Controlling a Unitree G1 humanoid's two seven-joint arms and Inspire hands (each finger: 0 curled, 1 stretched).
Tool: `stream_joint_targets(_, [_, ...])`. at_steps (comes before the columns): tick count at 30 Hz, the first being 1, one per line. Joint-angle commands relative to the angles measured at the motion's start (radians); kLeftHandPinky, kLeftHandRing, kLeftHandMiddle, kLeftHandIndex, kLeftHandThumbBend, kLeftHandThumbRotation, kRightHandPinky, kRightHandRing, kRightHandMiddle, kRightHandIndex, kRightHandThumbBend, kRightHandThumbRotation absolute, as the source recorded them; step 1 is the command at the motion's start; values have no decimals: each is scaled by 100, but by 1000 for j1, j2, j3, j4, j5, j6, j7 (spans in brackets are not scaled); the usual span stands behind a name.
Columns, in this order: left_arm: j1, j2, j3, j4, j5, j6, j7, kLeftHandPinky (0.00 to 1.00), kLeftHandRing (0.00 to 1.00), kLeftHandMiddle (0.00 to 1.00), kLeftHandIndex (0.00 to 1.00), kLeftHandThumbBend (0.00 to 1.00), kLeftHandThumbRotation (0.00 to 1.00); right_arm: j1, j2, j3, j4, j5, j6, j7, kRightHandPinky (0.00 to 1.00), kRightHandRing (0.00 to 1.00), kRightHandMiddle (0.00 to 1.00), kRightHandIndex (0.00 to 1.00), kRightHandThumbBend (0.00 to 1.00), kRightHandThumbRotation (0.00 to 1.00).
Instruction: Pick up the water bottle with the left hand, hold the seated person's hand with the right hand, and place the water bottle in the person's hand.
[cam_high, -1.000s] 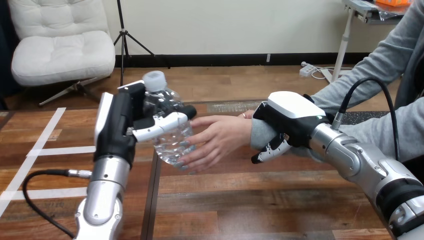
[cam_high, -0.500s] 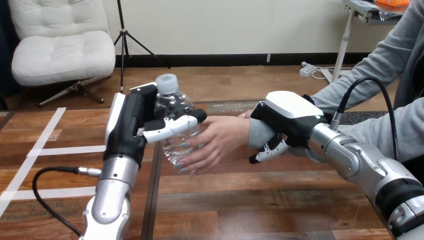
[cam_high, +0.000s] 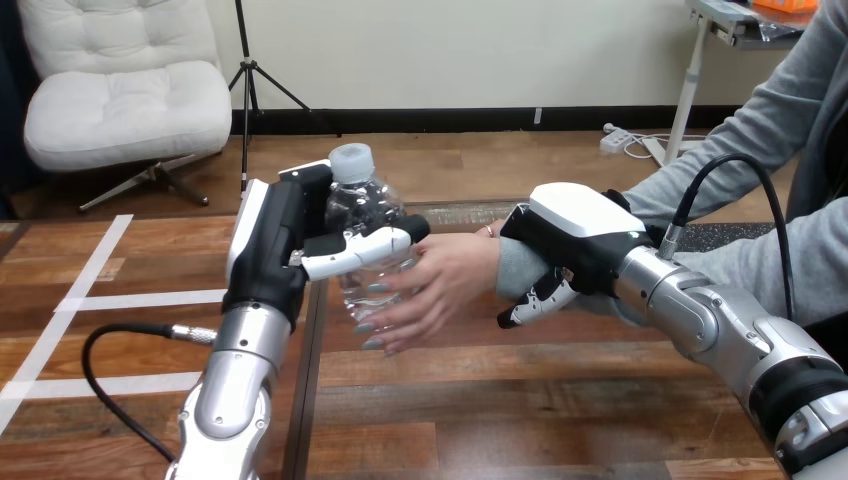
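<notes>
– Over the middle of the wooden table, we find the water bottle upright, agreed?

– Agreed. We see it sitting in the left hand, which comes up from the view's lower left. Its thumb is curled across the bottle's front and its palm stands against the bottle's left side, so we count that hand as closed round the bottle.

– And the white cap?

– It pokes out above the hand, at the top (the clear body shows above and below the thumb).

– Where do we put the person's hand?

– Just right of the bottle, reaching in from the view's right. Its fingers are spread and touch the bottle's lower right side, below the robot's thumb. So both hands are on the bottle. We cannot tell whether the bottle's base meets the wood, since those fingers cover it.

– And the right hand?

– We see it lying over the person's wrist, on the grey sleeve, with its white back uppermost. Its fingers curl down and under the wrist, so we read it as closed round the wrist. It stands well right of the bottle, with the person's hand between them.
</notes>
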Motion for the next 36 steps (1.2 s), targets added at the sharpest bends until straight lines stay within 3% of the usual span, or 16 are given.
stream_joint_targets(1, [-98,-23,-14,-9,-8,-19,-1,31,36,40,40,65,0,-116,5,-26,-60,16,-14,-17,16,21,27,28,70,0])
stream_joint_targets(15, [-108,-46,-19,5,-8,-12,-6,30,35,39,40,66,0,-111,4,-29,-67,21,-10,-10,15,20,26,27,70,0])
stream_joint_targets(36, [-130,-46,-38,73,26,-89,-7,30,35,39,39,67,0,-109,3,-30,-60,24,-12,-11,15,20,26,27,70,0])
